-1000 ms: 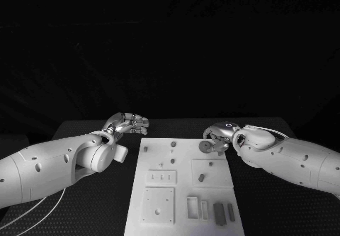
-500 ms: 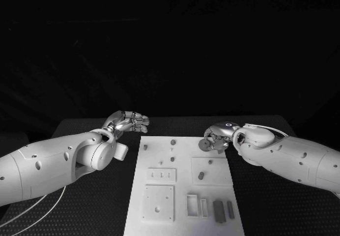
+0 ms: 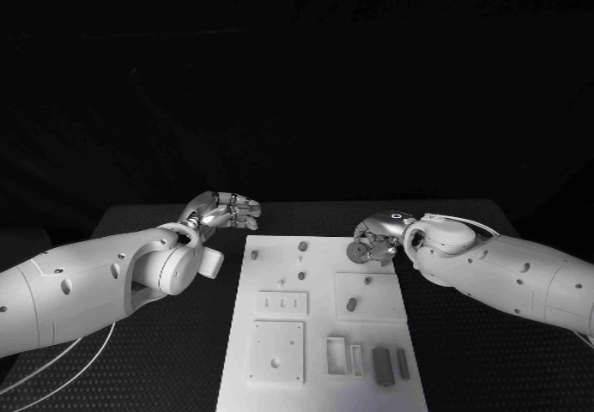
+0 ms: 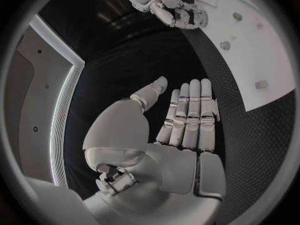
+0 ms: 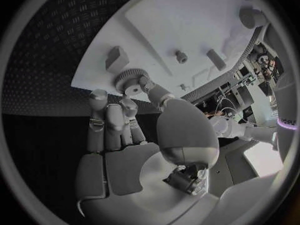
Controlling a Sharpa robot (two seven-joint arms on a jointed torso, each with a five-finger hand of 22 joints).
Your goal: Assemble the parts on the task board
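Head view: right hand [image 3: 375, 238] holds gear [image 3: 359, 252] face-on

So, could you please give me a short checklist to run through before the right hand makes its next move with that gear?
1. Right hand holds the small grey toothed gear: ok.
2. Gear over the white task board, at its far right corner: ok.
3. Gear seated on a peg: cannot tell.
4. Left hand off the board, over the black table: ok.
5. Left hand holds nothing, fingers straight: ok.
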